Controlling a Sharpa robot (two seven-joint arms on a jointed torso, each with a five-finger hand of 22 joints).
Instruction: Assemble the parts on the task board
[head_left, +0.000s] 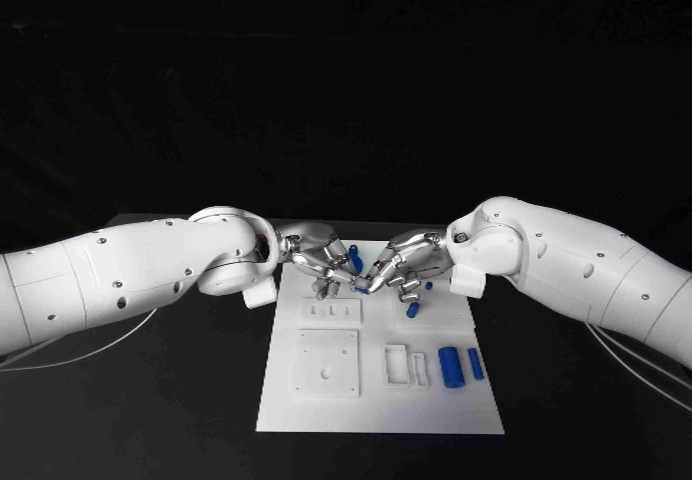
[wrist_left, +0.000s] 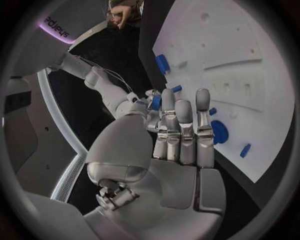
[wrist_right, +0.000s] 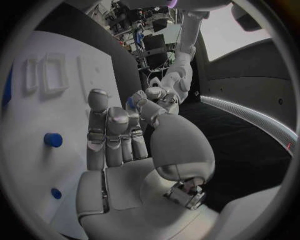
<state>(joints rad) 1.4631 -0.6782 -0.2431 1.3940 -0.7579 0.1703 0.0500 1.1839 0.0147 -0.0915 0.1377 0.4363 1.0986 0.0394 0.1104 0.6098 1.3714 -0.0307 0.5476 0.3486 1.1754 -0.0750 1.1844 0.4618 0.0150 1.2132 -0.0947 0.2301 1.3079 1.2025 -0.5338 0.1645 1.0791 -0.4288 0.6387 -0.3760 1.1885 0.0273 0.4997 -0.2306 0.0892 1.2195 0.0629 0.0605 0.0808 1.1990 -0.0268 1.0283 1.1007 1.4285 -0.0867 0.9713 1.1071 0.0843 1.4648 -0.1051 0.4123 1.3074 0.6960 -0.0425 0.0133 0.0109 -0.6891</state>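
The white task board (head_left: 378, 395) lies in the middle of the table. Over its far end my left hand (head_left: 315, 262) and right hand (head_left: 405, 265) meet fingertip to fingertip. A small blue part (wrist_left: 155, 102) sits between the left thumb and fingers. The same blue part (wrist_right: 130, 102) is also pinched at the right hand's thumb tip. A blue peg (head_left: 355, 258) stands on the board between the hands. Another blue part (head_left: 413, 308) lies on the board just under the right hand. Two blue cylinders (head_left: 451, 365) lie near the board's right edge.
The board carries a square white plate (head_left: 327, 363), a small slotted block (head_left: 330, 312) and white frames (head_left: 404, 365). A round blue peg (wrist_right: 53, 139) stands in the board near the right hand. Black table surrounds the board.
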